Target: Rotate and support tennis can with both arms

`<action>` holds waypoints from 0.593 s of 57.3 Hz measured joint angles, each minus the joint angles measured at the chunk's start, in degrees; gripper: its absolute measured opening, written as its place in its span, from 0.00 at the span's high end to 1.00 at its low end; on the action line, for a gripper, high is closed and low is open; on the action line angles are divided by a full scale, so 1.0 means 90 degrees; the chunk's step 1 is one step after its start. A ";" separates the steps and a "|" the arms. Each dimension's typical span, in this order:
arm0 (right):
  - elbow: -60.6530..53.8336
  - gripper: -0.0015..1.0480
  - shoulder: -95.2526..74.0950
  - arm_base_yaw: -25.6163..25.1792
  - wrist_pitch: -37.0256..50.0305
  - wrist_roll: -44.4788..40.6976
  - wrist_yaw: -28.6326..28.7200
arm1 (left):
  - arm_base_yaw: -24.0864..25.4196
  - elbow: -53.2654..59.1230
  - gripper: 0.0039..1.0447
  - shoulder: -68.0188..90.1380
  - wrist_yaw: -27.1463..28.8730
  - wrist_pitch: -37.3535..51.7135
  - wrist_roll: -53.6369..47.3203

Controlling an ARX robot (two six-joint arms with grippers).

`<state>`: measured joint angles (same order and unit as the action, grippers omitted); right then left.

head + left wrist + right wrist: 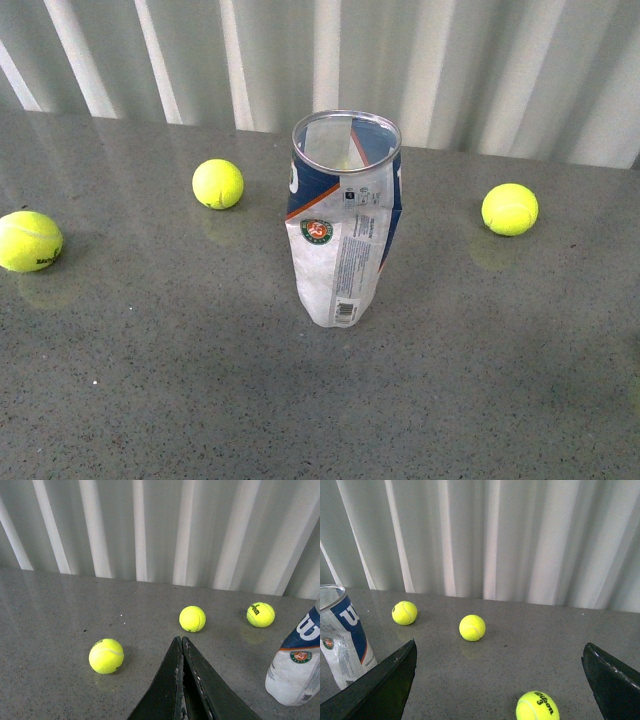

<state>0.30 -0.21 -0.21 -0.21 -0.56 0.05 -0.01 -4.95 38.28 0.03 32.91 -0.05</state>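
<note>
1. A grey speckled table (pixel 200 400) stands before a white ribbed wall (pixel 480 60).
2. The can (pixel 343 215) stands upright mid-table, its open rim on top, with nothing touching it.
3. Balls lie apart from it: two on the left (pixel 218 184) (pixel 29 241), two on the right (pixel 510 209), one behind.
4. Left gripper (pixel 181 642): fingers pressed together, empty, above the table.
5. Right gripper (pixel 500 652): fingers spread wide, empty; the can is just beside one finger (pixel 385 680).

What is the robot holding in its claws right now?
Nothing. The left claw is shut with nothing between its fingers, and the right claw is wide open. The tennis can stands alone on the table.
</note>
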 joint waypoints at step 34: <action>0.0000 0.07 0.0000 0.0000 0.0000 0.0000 0.0000 | 0.0000 0.0398 0.97 -0.1695 -0.0002 -0.1088 0.0017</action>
<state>0.30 -0.21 -0.21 -0.21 -0.56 0.05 -0.01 -1.37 23.03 0.01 23.11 0.10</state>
